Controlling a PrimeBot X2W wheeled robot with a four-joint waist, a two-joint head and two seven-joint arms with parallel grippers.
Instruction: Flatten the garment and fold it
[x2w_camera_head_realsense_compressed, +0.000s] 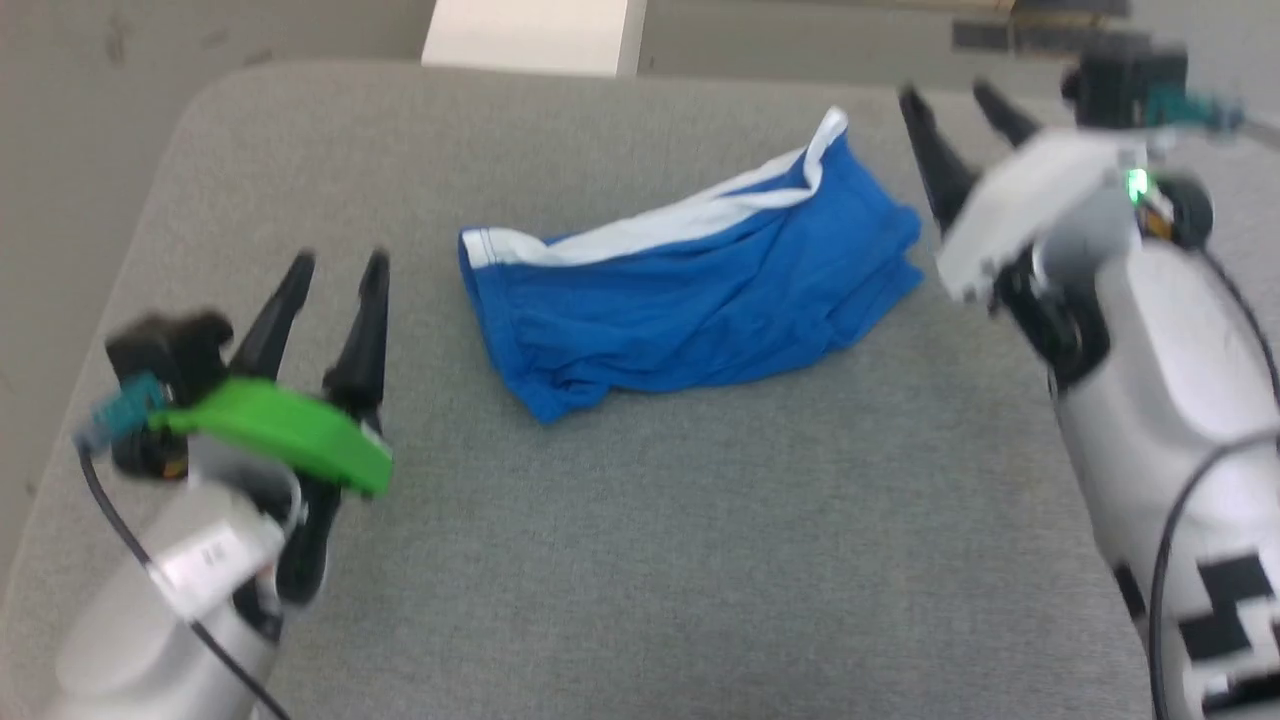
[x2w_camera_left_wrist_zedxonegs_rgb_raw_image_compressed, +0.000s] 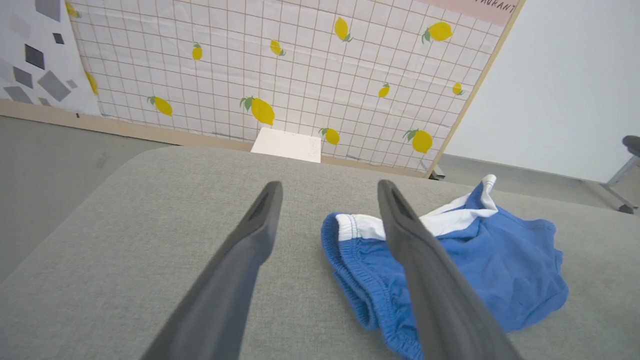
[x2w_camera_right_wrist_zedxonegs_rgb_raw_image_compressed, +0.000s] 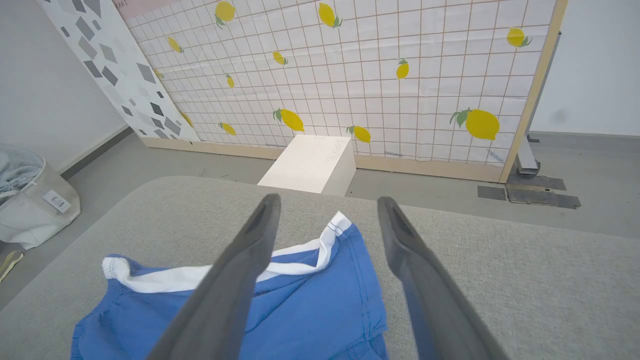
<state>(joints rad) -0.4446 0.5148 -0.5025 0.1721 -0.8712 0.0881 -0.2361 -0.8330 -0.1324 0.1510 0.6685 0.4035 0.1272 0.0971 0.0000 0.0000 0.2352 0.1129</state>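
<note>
The garment (x2w_camera_head_realsense_compressed: 690, 300), of soft royal-blue fabric, is seen lying crumpled in rounded folds at the middle of the grey woven tabletop (x2w_camera_head_realsense_compressed: 640, 560), with white trim running along its far edge. The left gripper (x2w_camera_head_realsense_compressed: 338, 260) is held to its near left and the right gripper (x2w_camera_head_realsense_compressed: 947, 95) to its far right. The tapered dark jaws of both are spread, clear of the cloth.

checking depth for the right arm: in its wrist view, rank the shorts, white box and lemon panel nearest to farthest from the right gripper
From the open right gripper:
1. shorts, just ahead of it, lying on the grey table.
2. white box, beyond the table's far edge.
3. lemon panel, standing behind the box, at the back.
</note>
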